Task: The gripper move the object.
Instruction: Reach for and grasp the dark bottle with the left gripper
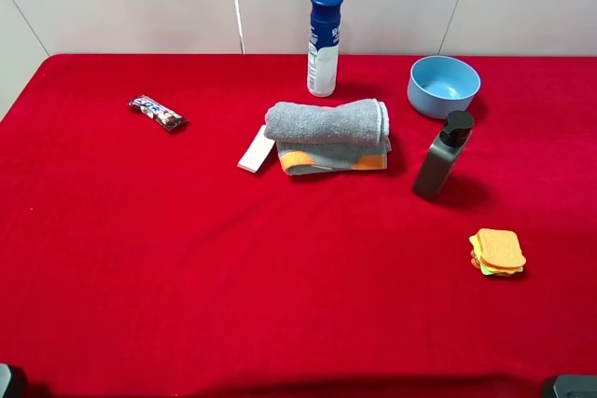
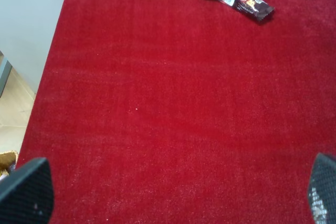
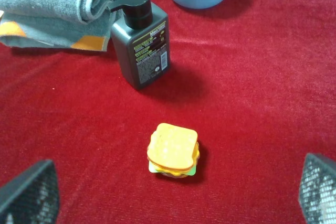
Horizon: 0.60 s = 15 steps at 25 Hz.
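red cloth (image 1: 112,258) covers the whole table. at the far left the left gripper (image 2: 173,195) hangs low over bare cloth, jaws spread wide with nothing between them. a candy bar (image 1: 157,113) lies well ahead of it. moving rightwards, a small flat white packet (image 1: 256,149) lies against a rolled grey towel (image 1: 326,128), and a tall white bottle with a blue cap (image 1: 324,42) stands just behind the towel. further right a blue bowl (image 1: 443,86) sits near the back. the pump bottle (image 1: 438,157), dark grey, stands upright just in front of the bowl and just right of the towel, touching neither as far as i can tell. nearer the front lies a toy sandwich (image 1: 496,253). at the far right the right gripper (image 3: 173,192) is likewise wide open and empty, facing the bottle with the sandwich between them.

by my reading the task is at its very start, with the approach not yet begun. the next move probably calls for the right arm to reach over the sandwich, set its jaws across the bottle's body below the pump, and close firmly. a slim upright bottle may tip if nudged.
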Motion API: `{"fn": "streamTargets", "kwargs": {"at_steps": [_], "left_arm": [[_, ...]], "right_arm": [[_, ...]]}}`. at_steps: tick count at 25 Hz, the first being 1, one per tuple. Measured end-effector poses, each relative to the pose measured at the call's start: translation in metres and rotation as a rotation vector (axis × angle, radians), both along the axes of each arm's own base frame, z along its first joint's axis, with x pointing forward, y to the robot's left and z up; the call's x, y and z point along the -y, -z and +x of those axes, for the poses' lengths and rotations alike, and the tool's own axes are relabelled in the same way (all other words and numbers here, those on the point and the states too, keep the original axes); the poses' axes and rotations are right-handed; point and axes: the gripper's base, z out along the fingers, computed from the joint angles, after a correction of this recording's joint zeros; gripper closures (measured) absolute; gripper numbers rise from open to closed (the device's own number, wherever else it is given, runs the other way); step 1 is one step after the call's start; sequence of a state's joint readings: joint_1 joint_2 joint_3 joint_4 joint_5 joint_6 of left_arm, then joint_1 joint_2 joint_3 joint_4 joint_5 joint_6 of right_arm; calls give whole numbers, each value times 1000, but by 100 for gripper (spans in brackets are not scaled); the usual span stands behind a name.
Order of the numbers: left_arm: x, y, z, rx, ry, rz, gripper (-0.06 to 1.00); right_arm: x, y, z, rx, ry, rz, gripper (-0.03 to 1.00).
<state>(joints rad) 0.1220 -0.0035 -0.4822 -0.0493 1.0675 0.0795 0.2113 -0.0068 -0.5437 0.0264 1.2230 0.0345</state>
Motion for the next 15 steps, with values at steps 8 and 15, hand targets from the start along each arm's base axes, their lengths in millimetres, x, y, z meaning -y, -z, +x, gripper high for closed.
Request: {"fn": "streamTargets", "kwargs": {"at_steps": [8, 15], "left_arm": [[1, 0, 0, 1, 16, -9, -2], [3, 0, 0, 6, 51, -34, -1]], "right_arm": [[0, 0, 0, 0, 0, 0, 27], [0, 0, 0, 0, 0, 1, 27]]}}
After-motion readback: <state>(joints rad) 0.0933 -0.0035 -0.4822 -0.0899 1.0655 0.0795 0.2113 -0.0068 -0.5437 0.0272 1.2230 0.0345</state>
